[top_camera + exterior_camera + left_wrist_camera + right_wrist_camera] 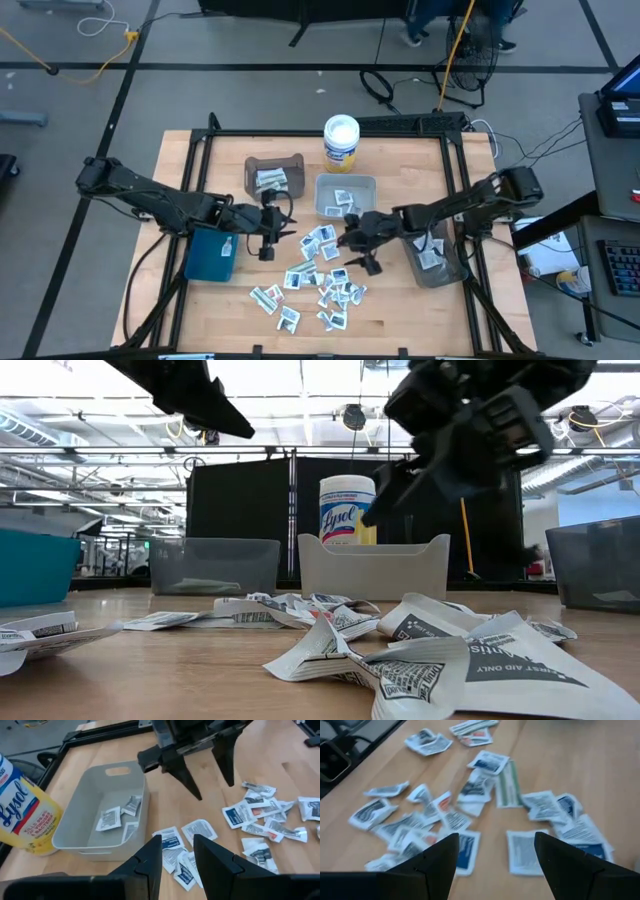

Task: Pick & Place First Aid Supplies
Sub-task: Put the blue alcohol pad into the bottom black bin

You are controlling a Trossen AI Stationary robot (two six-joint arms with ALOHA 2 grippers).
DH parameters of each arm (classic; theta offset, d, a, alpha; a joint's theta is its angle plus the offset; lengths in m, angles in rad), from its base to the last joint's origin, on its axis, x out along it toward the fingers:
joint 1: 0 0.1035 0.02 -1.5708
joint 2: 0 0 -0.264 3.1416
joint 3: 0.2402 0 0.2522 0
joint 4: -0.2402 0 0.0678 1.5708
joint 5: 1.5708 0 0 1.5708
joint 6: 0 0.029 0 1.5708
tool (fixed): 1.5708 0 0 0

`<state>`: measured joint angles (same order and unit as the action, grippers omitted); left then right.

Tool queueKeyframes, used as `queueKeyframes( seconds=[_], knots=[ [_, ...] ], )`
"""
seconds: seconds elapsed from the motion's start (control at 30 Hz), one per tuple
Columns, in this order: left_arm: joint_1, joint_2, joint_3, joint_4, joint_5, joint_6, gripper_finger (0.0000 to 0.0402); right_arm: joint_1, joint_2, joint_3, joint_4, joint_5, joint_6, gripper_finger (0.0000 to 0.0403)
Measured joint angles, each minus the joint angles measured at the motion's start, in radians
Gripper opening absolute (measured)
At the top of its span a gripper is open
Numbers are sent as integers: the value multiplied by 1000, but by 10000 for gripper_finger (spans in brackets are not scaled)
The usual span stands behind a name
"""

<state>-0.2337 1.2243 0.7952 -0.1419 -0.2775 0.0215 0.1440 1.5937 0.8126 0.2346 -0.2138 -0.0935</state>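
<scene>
I see the packets [322,275] lying scattered on the wooden table [400,310], in front of the light grey bin [345,196], and a few more lie inside that bin. My right claw [352,250] hangs above the pile, fingers spread wide, holding nothing. My left claw [268,238] hovers beside the teal bin [210,255], its fingers a little apart, also empty.
</scene>
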Motion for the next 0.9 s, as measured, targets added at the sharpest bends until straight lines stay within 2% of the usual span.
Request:
queueKeyframes(
  seconds=[0.2, 0.37, 0.67, 0.9],
  knots=[
    [-3, 0, 0, -39, 0, -2, 118, -16, 94, 83, -8, -1, -1, 254],
    [-4, 0, 0, -58, 0, -4, 118, -26, 171, 170, -90, -1, -5, 254],
    [-4, 0, 0, -76, 9, -4, 118, -37, 253, 202, -105, 6, 2, 254],
    [-4, 0, 0, -81, 11, -4, 118, -39, 260, 202, -134, 103, 3, 264]
  ],
)
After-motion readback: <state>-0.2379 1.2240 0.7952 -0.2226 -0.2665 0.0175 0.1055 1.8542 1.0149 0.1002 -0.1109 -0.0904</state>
